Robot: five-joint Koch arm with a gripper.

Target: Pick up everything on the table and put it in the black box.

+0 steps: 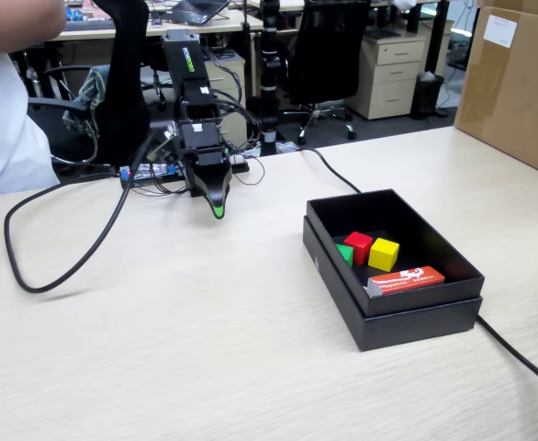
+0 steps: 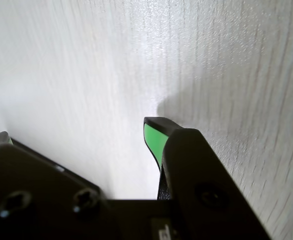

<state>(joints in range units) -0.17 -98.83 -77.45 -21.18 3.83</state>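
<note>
1. We see a large light beige wood-grain desk (image 1: 205,340) filling most of the fixed view, with bare grain across its near half.
2. Behind the desk lies an office: dark swivel chairs (image 1: 329,55), beige drawer cabinets (image 1: 393,73) and further work surfaces.
3. A big brown cardboard carton (image 1: 517,83) stands at the right edge of the fixed view, on the desk's far side.
4. A person in a white shirt (image 1: 7,119) shows at the left edge of the fixed view.
5. A thick black cable (image 1: 76,262) loops over the desk's left part, and another (image 1: 526,367) runs off past the box toward the lower right.
6. The black box (image 1: 416,317) sits on the desk right of centre, well apart from the arm.
7. Inside it we find the red cube (image 1: 358,246), the yellow cube (image 1: 384,254) just right of it, and the green cube (image 1: 345,254) left of the red one, partly hidden by the box's left wall.
8. A flat red-orange packet (image 1: 407,279) with white print lies in the box, near its front wall.
9. The arm (image 1: 194,110) stands at the desk's far edge, folded so its wrist points down.
10. The end effector (image 1: 218,209) hangs tip-down just above bare desk, holding nothing.
11. In the wrist view only one green-faced tip (image 2: 154,140) shows clearly, so we cannot tell how wide the jaws stand.
</note>
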